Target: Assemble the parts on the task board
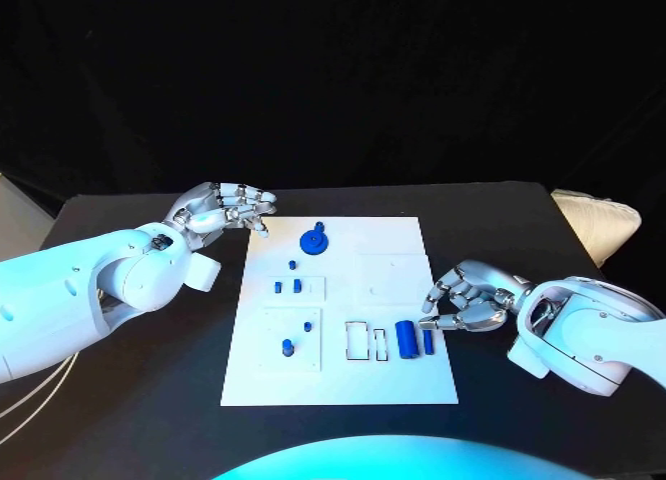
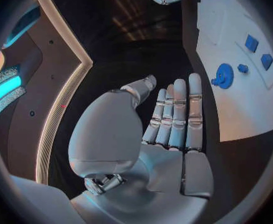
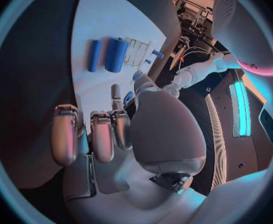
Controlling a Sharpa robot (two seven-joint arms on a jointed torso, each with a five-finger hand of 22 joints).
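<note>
Left hand [image 1: 222, 209] holds nothing, fingers straight in its wrist view, blue gear part [image 2: 223, 75] just beyond the fingertips on the task board [image 1: 398, 385]. Right hand [image 1: 469, 296] empty, fingers loosely curled; its wrist view shows two blue cylinders [image 3: 108, 55] just ahead.

On the task board [image 1: 405, 250] the small blue pieces [image 1: 286, 287] in the middle recesses are too small to tell by shape from the head camera, like the stub [image 1: 287, 347] lower down. In the right wrist view the right hand [image 3: 143, 129] covers the board's near part; one blue piece [image 3: 129, 97] peeps out between thumb and fingers [image 3: 103, 134], shape unreadable. The right hand [image 1: 470, 298] does not touch the board's edge. In the left wrist view the picture's rim cuts off the board's far end, and the left hand [image 2: 155, 134] hides the counter [image 2: 130, 55] under it — the blue pieces [image 2: 251, 43] there show bent.
</note>
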